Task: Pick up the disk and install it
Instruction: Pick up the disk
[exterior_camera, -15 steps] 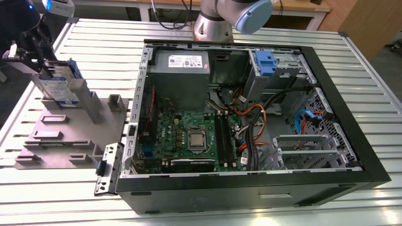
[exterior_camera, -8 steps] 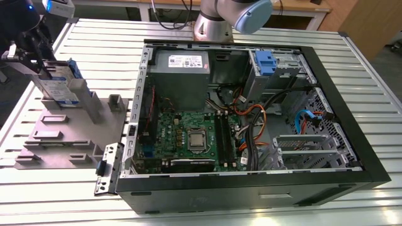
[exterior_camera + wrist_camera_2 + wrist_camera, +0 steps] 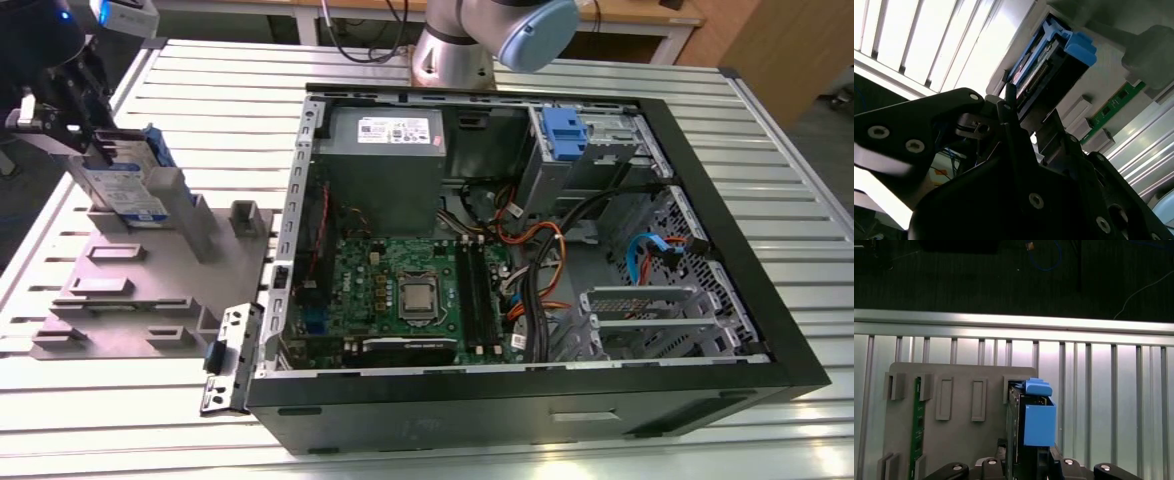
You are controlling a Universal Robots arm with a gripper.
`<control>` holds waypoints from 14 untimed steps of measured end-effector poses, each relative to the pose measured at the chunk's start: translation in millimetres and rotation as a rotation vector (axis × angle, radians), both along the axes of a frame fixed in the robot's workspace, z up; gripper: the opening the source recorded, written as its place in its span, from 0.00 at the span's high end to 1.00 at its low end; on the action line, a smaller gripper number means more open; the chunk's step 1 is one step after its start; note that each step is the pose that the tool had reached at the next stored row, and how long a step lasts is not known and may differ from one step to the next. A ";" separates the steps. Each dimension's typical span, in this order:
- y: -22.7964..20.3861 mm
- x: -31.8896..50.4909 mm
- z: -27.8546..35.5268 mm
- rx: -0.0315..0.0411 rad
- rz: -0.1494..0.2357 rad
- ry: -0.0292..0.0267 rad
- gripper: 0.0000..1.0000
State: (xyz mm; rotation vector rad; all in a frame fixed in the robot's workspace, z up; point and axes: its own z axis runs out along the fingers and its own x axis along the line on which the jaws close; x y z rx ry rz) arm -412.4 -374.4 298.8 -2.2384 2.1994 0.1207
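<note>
Pinching the upright disk (image 3: 132, 190) (blue-framed, at the grey fixture plate (image 3: 147, 292)), the hand (image 3: 91, 135).

**My arm, seen from afar**

I see my arm (image 3: 454, 50) as a silver tube capped in pale blue. In the second wrist view my gripper (image 3: 1030, 111) is matte black, its angular plates dotted with silver screw heads (image 3: 1036, 200).

Disk (image 3: 130, 185): flat rectangular drive, silver-grey, with a white-and-blue label on its broad face and a blue plastic carrier framing its edges. It stands on edge, close to upright, at the grey plate (image 3: 147, 290) on the exterior view's left. In both wrist views it shows edge-on, with the blue carrier tab prominent.
</note>
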 end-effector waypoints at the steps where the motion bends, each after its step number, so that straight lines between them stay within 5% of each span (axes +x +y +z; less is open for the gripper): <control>1: 0.0 0.0 0.0 0.0000 0.000 -0.0001 0.58; 8: 0.0 0.0 0.0 -0.0001 0.000 -0.0001 0.58; 10: 0.1 0.0 0.0 0.0066 0.000 -0.0001 0.58; 14: 0.0 0.0 0.0 0.0082 0.000 0.0000 0.58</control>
